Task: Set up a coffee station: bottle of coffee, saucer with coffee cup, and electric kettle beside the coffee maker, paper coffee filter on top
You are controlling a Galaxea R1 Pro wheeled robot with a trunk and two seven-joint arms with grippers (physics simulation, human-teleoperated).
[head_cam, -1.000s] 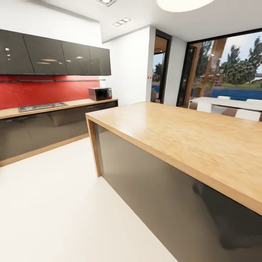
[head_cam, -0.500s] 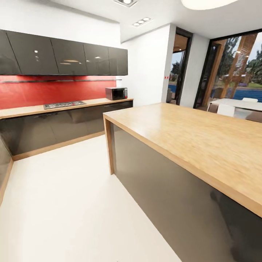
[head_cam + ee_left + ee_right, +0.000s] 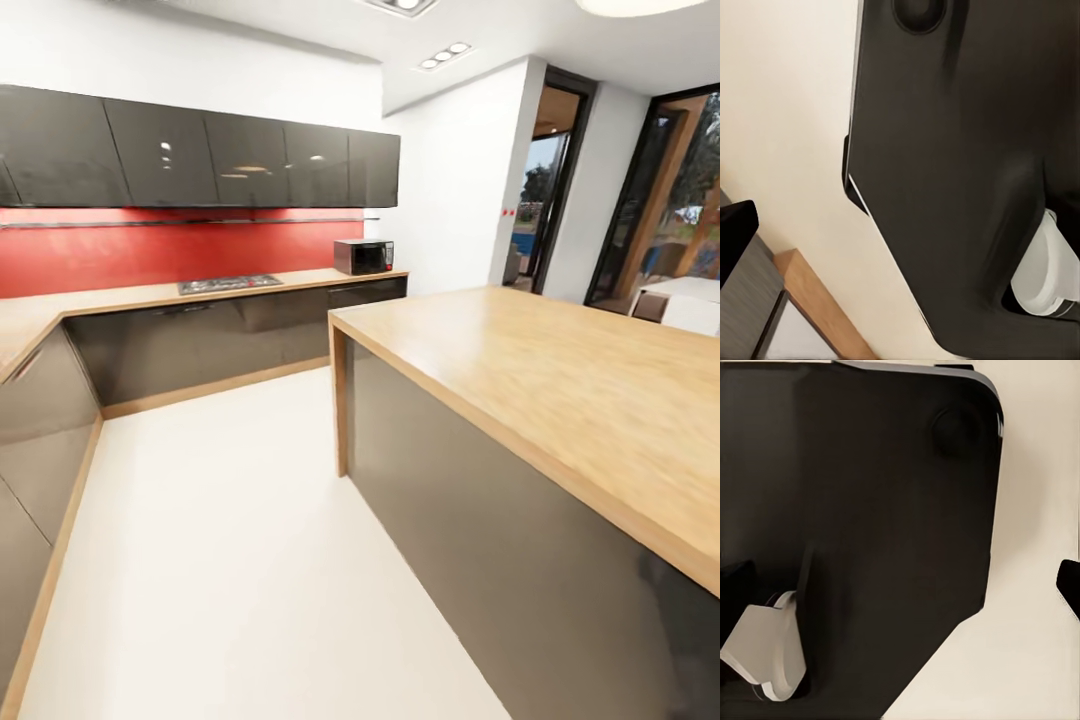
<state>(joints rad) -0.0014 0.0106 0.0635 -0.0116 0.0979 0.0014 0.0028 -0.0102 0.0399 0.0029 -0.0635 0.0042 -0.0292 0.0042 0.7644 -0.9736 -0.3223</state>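
Head view: the robot stood in transit on a pale floor (image 3: 230, 560). A large wooden island (image 3: 560, 390) with dark panels occupied the right half of the frame. Along the red back wall (image 3: 150, 250) ran a light wood table (image 3: 150, 295) carrying a hob (image 3: 230, 284) and, at centre frame, a microwave (image 3: 363, 256); grey cabinets (image 3: 200, 150) hung above. A thin rail or shelf (image 3: 180, 222) crossed the red wall; whether this was the kitchen shelf could not be told. A second table run (image 3: 20, 335) entered at the left edge. The bottle of coffee, saucer, cup, kettle and coffee maker could not be located in these frames.

Risk, as a judgement: the near corner of the island lay close ahead, so a careless turn or advance of the base could strike it; the side cabinets at lower left narrowed the passage likewise.

Wrist views: both showed a dark body panel (image 3: 952, 165) (image 3: 855, 510) of the robot against the pale floor, with a white cylindrical part (image 3: 1046, 274) (image 3: 769, 649), detail the head view lacked. The left wrist view also caught a wooden edge (image 3: 817, 307). Whether either gripper was spread or pressed together could not be told.
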